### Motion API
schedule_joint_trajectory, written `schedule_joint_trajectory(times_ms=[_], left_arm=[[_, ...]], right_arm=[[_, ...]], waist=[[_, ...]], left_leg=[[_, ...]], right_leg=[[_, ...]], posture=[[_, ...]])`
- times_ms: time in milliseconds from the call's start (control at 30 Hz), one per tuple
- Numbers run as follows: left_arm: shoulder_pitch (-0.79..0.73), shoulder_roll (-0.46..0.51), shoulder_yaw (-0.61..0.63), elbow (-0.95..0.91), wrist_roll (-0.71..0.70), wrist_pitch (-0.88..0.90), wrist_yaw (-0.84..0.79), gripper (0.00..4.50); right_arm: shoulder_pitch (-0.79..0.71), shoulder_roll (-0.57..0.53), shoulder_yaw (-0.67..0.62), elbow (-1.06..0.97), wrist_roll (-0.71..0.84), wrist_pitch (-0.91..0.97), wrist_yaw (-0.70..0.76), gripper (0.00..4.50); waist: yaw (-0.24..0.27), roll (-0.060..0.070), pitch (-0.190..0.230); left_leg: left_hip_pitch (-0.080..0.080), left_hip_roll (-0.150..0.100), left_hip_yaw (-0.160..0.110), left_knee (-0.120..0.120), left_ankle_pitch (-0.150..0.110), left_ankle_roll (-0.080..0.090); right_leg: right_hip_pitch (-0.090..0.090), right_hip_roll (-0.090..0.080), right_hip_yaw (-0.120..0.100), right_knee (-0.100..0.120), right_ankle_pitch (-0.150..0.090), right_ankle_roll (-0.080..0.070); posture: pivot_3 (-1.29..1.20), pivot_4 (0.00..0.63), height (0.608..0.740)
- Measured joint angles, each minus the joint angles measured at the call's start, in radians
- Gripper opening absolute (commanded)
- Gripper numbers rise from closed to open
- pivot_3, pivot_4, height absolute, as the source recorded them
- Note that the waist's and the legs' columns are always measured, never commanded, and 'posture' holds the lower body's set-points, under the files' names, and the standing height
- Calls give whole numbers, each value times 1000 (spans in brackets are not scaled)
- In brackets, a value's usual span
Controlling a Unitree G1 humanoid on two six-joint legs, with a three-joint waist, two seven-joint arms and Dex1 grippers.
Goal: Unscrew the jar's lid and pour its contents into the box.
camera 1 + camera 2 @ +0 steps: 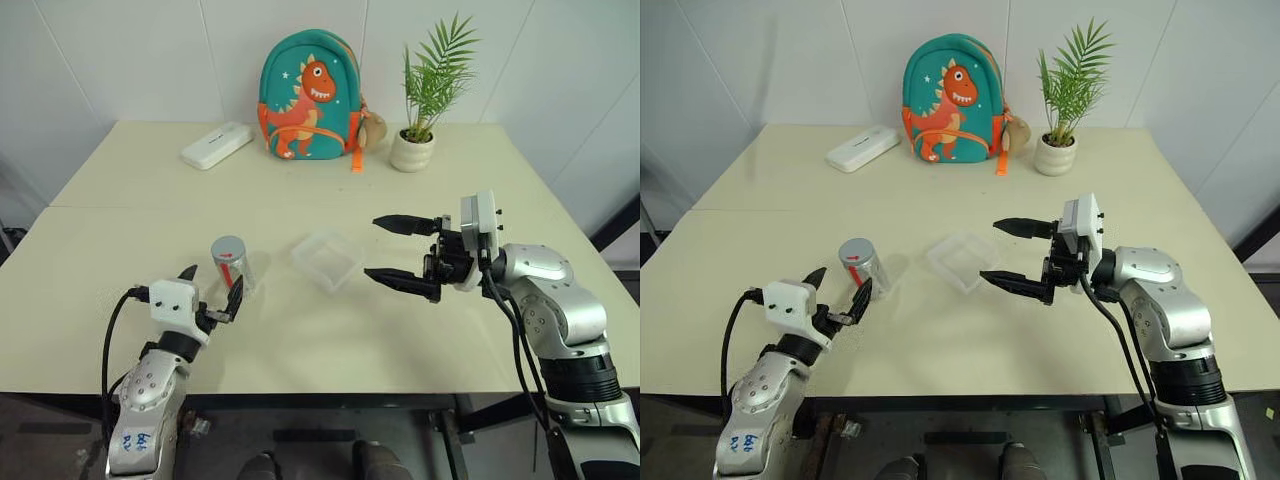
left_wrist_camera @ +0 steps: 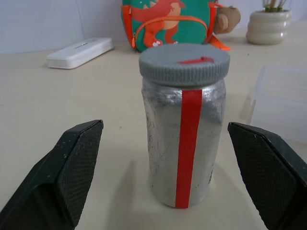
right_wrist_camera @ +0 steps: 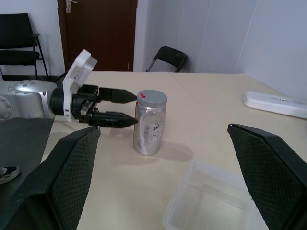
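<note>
Left wrist view: jar (image 2: 184, 143) upright on bench (image 1: 300, 330), lid (image 2: 184, 63) on. Left end effector (image 1: 211, 291) released, just short of jar. Box (image 1: 327, 259) beside jar; right end effector (image 1: 400, 253) released, beyond box.

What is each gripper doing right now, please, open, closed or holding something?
Left gripper: open, empty, its fingers either side of the jar without touching.
Right gripper: open, empty, beside the box.
</note>
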Motion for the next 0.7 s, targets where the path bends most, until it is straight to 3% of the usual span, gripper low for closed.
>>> schedule_joint_trajectory(times_ms=[367,433,533,700], left_arm=[[-191,-7,-70,269,48,-85,-14,4437],[-218,-3,-77,304,53,-100,-16,4437],[-252,6,-82,367,65,-129,-22,4437],[-278,25,-88,421,78,-175,-33,3274]], right_arm=[[50,24,18,-78,-11,-5,-39,4500],[59,29,18,-92,-12,-5,-48,4500],[70,35,18,-106,-12,-5,-69,4500],[96,36,18,-129,-12,-5,-90,4500]], waist=[[9,0,0],[8,0,0],[10,0,0],[10,0,0]], left_leg=[[-1,0,0,-1,-1,-1],[-1,0,0,-2,-1,-1],[-1,0,0,-2,-1,-1],[-2,0,0,-2,-1,-1]], right_leg=[[0,0,0,-3,4,7],[0,0,0,-3,9,17],[0,0,-1,-4,9,17],[0,0,0,-5,10,17]], posture=[[0,150,740],[0,150,740],[0,150,740],[0,150,740]])
